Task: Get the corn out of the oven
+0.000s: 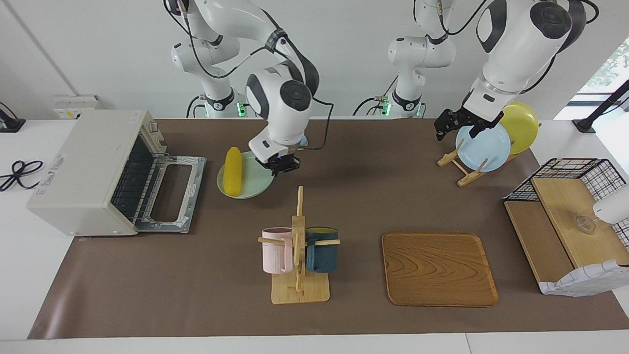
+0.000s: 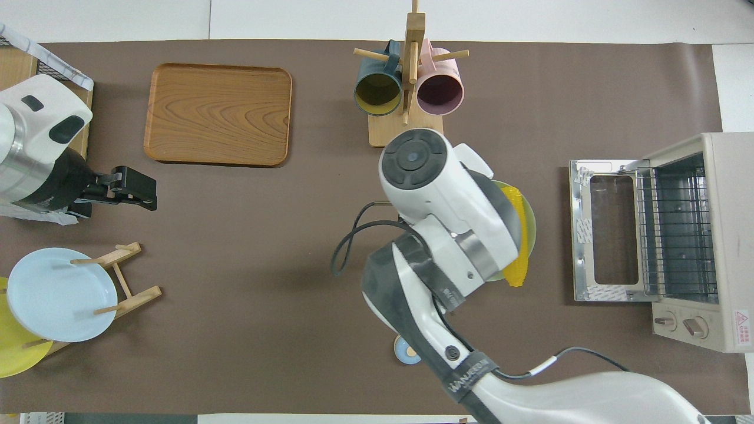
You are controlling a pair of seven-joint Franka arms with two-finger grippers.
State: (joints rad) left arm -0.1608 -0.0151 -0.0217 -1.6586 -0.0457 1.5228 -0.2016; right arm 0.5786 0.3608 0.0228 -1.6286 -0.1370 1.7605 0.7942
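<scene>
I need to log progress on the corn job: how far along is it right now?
Nearly finished. Done: the oven stands with its door down and nothing on its rack, and the corn lies on a green plate beside it. In hand: the plate, held by its edge in the right gripper, with the corn on it. The left gripper waits open by the plate rack. Left: setting the plate down, letting go and pulling the right arm away.

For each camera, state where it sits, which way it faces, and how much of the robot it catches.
Facing view: high across the table, looking at the robots; both arms and bases show, right pincer holding the green plate, left pincer over the plate rack.
Overhead view: above the robots' end, looking steeply down; the right arm hides its pincer, left pincer shows.
Shared: corn on the plate, oven open, mug tree, wooden tray.
</scene>
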